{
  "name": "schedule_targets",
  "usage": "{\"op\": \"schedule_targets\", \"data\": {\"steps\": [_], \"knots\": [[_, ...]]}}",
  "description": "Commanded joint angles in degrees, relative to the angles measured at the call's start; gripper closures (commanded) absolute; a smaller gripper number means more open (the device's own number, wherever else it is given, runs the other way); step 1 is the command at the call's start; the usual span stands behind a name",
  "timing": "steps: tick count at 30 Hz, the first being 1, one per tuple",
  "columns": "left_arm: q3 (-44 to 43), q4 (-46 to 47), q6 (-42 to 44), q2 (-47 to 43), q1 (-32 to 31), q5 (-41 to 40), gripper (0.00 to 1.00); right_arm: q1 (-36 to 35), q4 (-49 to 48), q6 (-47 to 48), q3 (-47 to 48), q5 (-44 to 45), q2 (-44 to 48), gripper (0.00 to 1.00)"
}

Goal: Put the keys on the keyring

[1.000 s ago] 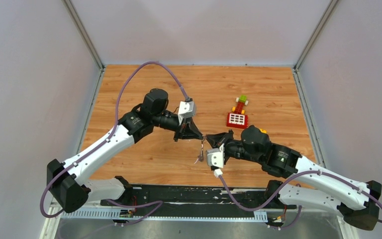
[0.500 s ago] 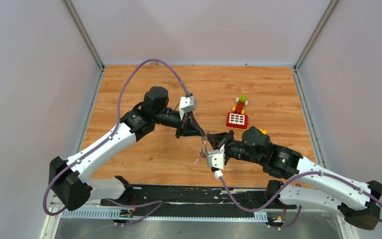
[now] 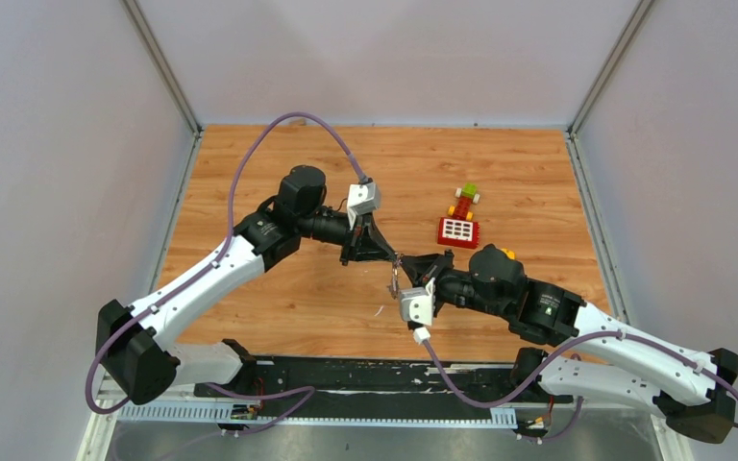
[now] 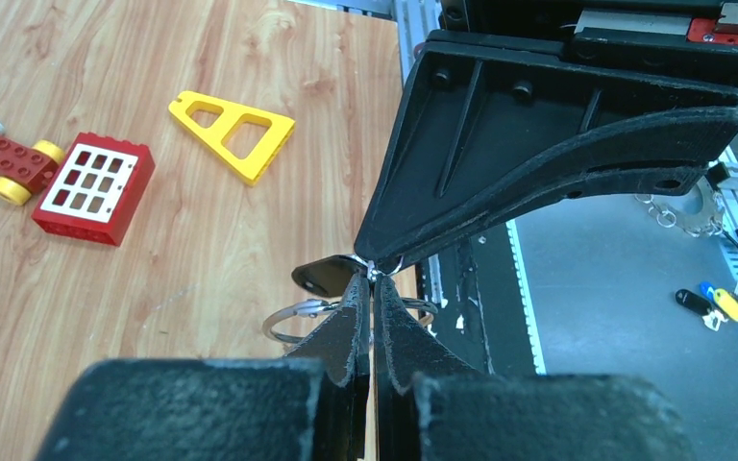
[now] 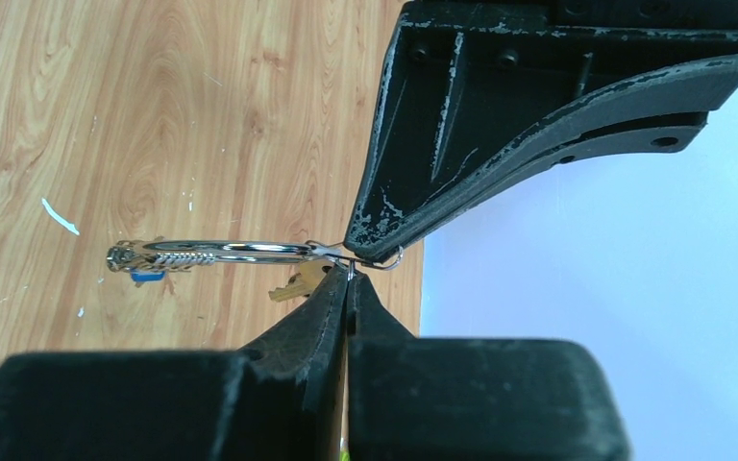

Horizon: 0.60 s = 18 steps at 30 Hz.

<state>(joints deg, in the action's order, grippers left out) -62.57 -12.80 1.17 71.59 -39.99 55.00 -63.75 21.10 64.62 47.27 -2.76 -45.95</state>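
Both grippers meet tip to tip above the middle of the wooden table (image 3: 279, 288). My left gripper (image 3: 393, 256) (image 4: 373, 277) is shut, its tips pinching the key, whose black head (image 4: 325, 277) sticks out to the left of them. My right gripper (image 3: 405, 266) (image 5: 349, 273) is shut on the wire of the keyring (image 5: 231, 252), which shows edge-on with a blue tag (image 5: 147, 277) and a brass key (image 5: 296, 284) hanging from it. The silver keyring (image 4: 293, 315) passes behind the left fingers. A tiny wire loop (image 5: 390, 261) sits where the tips touch.
A red window block (image 3: 458, 230) (image 4: 94, 188) and a small red-and-green toy car (image 3: 464, 199) lie at the right rear. A yellow triangular frame (image 4: 233, 122) lies next to the right arm. The black rail at the table's near edge (image 3: 365, 370) runs below the arms.
The left gripper has hardly moved, and the tips still touch. The keyring still hangs below them.
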Motion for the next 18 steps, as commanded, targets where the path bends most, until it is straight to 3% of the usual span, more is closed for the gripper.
{"op": "schedule_targets", "data": {"steps": [1, 18], "knots": [[-1.2, 2.8, -0.9, -0.1, 0.2, 1.5, 1.0, -0.5, -3.7, 0.0, 0.1, 2.5, 0.5, 1.0], [-1.1, 3.5, -2.6, 0.4, 0.2, 1.8, 1.0, -0.9, -4.2, -0.3, -0.1, 2.3, 0.2, 1.0]]}}
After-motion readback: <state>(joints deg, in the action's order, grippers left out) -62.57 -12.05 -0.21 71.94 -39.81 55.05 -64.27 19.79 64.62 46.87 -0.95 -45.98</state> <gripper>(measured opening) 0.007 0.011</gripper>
